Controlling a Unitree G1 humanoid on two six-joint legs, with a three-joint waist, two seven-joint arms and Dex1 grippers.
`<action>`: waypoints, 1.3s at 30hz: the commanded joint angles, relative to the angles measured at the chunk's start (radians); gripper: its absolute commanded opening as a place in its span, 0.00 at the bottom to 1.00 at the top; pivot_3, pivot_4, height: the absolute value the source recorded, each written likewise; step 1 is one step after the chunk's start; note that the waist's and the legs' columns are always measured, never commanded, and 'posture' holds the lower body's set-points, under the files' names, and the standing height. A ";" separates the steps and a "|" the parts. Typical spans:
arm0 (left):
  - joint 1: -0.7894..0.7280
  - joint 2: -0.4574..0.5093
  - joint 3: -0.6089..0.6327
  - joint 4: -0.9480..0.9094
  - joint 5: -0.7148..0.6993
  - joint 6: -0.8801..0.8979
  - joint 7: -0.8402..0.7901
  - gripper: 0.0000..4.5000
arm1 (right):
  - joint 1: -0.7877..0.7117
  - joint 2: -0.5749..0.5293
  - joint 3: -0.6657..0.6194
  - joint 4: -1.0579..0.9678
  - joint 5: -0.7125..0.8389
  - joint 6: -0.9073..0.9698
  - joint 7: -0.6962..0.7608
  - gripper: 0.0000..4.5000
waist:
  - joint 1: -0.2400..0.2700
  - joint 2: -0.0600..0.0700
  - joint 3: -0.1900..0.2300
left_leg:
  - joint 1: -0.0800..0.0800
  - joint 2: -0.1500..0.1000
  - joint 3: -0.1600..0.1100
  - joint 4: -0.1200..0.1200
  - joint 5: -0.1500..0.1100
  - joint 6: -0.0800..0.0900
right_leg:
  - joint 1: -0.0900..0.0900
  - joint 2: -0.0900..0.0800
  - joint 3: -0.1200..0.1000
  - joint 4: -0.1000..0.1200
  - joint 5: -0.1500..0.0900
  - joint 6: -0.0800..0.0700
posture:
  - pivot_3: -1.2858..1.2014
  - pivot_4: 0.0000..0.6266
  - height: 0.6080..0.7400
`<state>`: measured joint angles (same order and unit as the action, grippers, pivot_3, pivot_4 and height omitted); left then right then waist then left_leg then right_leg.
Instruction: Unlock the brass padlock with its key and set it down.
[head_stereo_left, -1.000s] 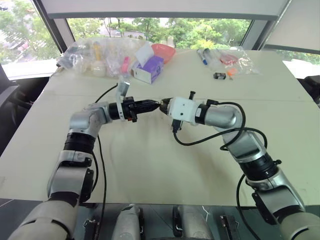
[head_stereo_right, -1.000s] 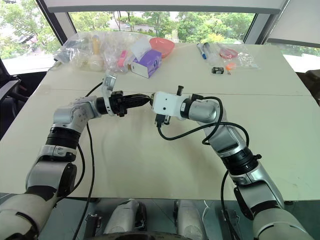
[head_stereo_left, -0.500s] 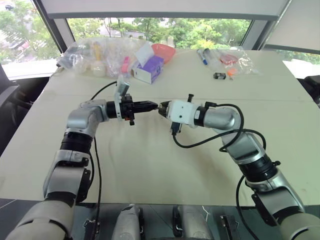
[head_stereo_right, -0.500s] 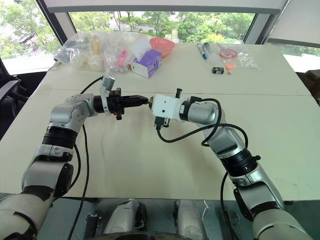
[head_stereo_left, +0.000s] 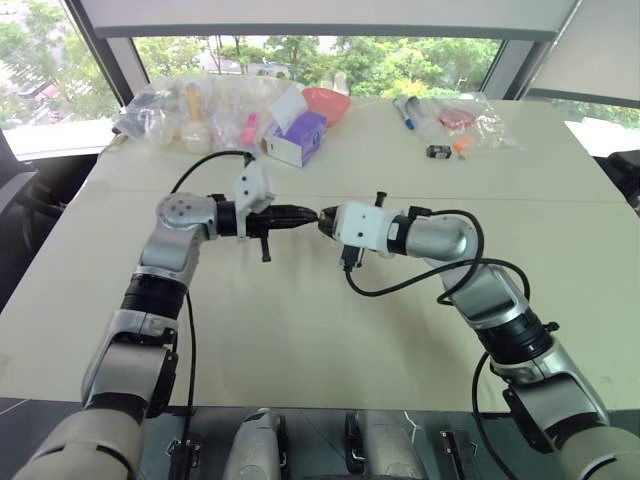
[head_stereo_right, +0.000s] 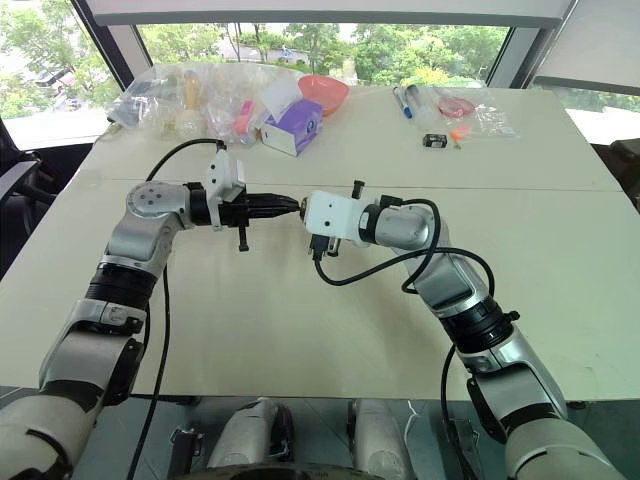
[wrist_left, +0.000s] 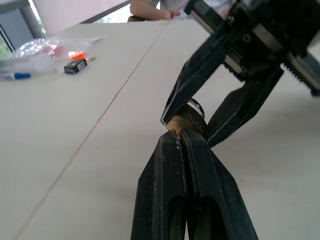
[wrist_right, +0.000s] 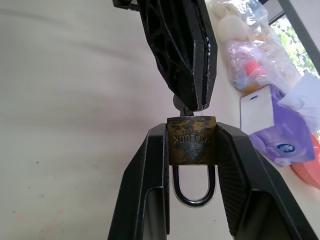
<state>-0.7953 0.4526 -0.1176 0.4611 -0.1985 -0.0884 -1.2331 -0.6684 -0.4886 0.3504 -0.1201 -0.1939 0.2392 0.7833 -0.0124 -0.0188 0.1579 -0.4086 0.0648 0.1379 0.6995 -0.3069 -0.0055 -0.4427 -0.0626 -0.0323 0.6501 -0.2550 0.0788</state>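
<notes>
Brass padlock (wrist_right: 192, 139) is clamped in my right tool (wrist_right: 192, 150), held above the desk (head_stereo_left: 300, 330). My left tool (wrist_left: 182, 145) is clenched on the key (wrist_right: 181, 104), seated in the lock. Shackle appears closed; unlocking and set-down remain.

Daylight pours in through the windows (head_stereo_left: 300, 50) beyond the far edge of the table (head_stereo_left: 300, 330), leaving the trees outside slightly washed out. The pale tabletop is evenly and brightly lit, with soft, faint shadows under the arms. Straight edges bow slightly toward the corners. Both wrist views blur close up and in the background.
</notes>
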 joint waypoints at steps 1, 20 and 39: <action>0.022 0.019 -0.043 0.062 0.096 -0.183 0.015 0.01 | -0.036 0.007 -0.059 -0.042 0.006 -0.022 -0.039 0.15 | 0.000 0.000 0.000 | 0.000 0.000 0.000 0.000 0.000 0.000 | 0.000 0.000 0.000 0.000 0.000 0.000 | 0.52 0.24 0.96; -0.169 0.056 0.082 0.122 -0.250 0.644 -0.140 0.49 | -0.055 0.015 -0.066 -0.023 0.001 -0.045 -0.057 0.15 | -0.007 0.000 0.000 | 0.000 0.001 -0.001 -0.001 0.000 0.000 | 0.000 0.001 0.000 0.000 0.000 0.000 | 0.52 0.24 0.96; -0.300 -0.064 0.106 0.309 -0.216 0.608 -0.133 0.49 | -0.042 0.038 -0.050 -0.074 -0.022 -0.036 -0.056 0.15 | -0.003 0.000 0.000 | 0.000 0.000 -0.001 0.000 0.000 0.000 | 0.000 0.000 0.000 0.000 0.000 0.000 | 0.52 0.24 0.96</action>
<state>-1.0670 0.3862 -0.0251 0.7674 -0.4221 0.5385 -1.3528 -0.6990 -0.4531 0.3085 -0.1472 -0.2136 0.2106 0.7324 -0.0153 -0.0187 0.1580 -0.4090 0.0647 0.1374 0.6992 -0.3069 -0.0053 -0.4428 -0.0621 -0.0325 0.6499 -0.2552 0.0791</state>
